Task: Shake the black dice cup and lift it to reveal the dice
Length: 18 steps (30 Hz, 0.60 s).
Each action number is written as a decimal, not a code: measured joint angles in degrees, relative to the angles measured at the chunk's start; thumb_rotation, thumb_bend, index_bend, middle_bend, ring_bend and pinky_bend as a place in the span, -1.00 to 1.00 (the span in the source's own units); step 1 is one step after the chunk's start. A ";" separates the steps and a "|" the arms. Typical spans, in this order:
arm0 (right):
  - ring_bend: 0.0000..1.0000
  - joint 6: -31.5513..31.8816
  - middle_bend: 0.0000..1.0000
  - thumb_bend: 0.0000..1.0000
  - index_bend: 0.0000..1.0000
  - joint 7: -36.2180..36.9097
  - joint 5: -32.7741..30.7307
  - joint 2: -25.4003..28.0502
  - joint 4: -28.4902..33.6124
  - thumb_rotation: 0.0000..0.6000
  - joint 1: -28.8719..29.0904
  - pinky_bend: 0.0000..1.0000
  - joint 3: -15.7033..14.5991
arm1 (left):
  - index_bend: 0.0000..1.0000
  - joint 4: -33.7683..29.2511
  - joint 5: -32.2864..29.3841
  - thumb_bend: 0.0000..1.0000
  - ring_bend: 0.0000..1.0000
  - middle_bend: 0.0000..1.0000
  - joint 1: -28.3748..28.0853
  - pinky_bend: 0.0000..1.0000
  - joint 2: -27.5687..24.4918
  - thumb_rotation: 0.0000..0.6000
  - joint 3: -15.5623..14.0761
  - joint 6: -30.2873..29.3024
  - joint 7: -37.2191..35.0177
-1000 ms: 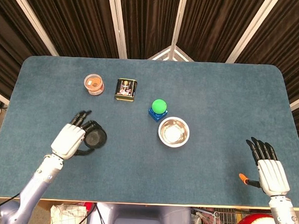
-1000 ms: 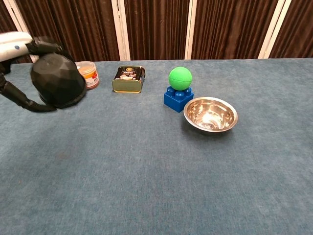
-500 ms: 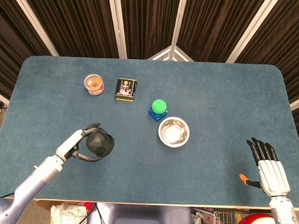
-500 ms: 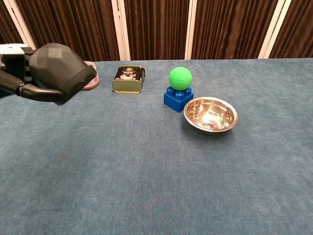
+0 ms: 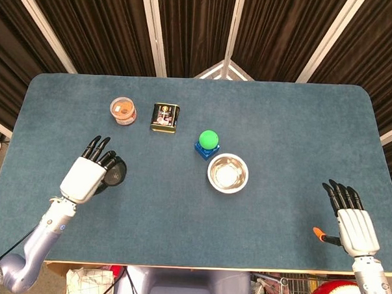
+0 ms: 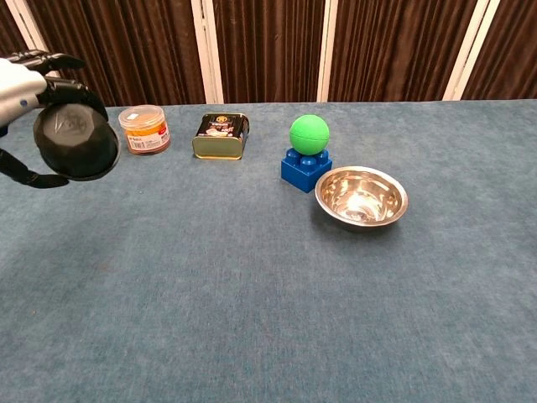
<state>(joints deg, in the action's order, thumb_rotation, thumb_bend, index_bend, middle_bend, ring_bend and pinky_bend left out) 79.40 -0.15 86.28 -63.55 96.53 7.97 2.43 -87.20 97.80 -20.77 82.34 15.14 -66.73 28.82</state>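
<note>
Black dice cup (image 6: 74,143) sits in the grasp of the left hand (image 5: 85,178), raised off the bench (image 5: 275,124) at its left side, well to the left of the steel bowl (image 5: 228,173), which serves here as the landmark. In the chest view the cup looks tipped, its faceted side facing the camera; whether the mouth points down cannot be told, and no dice are visible in either view.

Judged from this, the shake is under way and the reveal is not yet done. The main risk is the dice flying out: if the cup tilts too far while off the bench, they could scatter across the cloth or over the near-left edge. A loose wrap could also let the cup slip.

The fingers (image 6: 50,61) curl over the cup's top and far side, while a dark digit hooks under it, so the cup hangs beneath and slightly right of the palm.

Further left of the bowl, toward the back, stand a clear-lidded jar (image 5: 123,110) and a gold tin (image 5: 165,117). Just beside the bowl, a green ball (image 5: 209,138) rests on a blue block (image 6: 305,169).

Far right of the bowl, the right hand (image 5: 353,222) hovers near the front edge, fingers spread, holding nothing.
</note>
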 measured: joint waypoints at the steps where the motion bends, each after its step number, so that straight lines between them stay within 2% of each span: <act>1: -0.97 0.01 -1.00 -0.63 -0.94 0.03 0.00 0.02 0.00 1.00 0.00 -1.00 0.00 | -0.12 0.13 -0.20 -0.21 -0.93 -0.07 0.10 -0.96 0.35 1.00 -0.18 -0.27 2.65; 4: -0.97 0.05 -1.00 -0.63 -0.94 0.10 0.07 -0.01 -0.08 1.00 -0.04 -1.00 -0.07 | -0.12 -0.34 -1.74 -0.21 -0.93 -0.07 0.25 -0.96 0.81 1.00 -0.65 -0.04 5.28; 6: -0.98 0.05 -1.00 -0.63 -0.94 0.03 0.10 0.00 0.00 1.00 0.00 -1.00 -0.05 | -0.12 -1.17 -3.45 -0.21 -0.93 -0.08 0.25 -0.96 0.85 1.00 -0.87 0.72 4.10; 9: -0.98 0.02 -1.00 -0.63 -0.94 -0.08 0.01 -0.03 0.03 1.00 -0.03 -1.00 -0.08 | -0.12 -3.48 -7.63 -0.21 -0.93 -0.08 0.07 -0.96 0.49 1.00 -1.04 3.20 -2.13; 16: -0.97 -0.12 -1.00 -0.63 -0.94 -0.30 -0.16 -0.23 -0.04 1.00 0.07 -1.00 -0.02 | -0.12 -10.50 -20.42 -0.21 -0.93 -0.08 -1.75 -0.96 -2.49 1.00 -0.38 13.94 -25.04; 18: -0.97 -0.08 -1.00 -0.63 -0.94 -0.12 -0.22 -0.10 -0.08 1.00 0.05 -1.00 0.01 | -0.12 -11.75 -23.36 -0.21 -0.93 -0.08 -2.58 -0.96 -3.48 1.00 -0.12 16.71 -29.13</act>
<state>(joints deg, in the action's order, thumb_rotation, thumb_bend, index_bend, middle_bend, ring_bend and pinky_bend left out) 79.32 -0.27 86.06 -63.65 96.45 8.02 2.44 -98.94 74.44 -23.35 78.86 15.01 -50.02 -0.31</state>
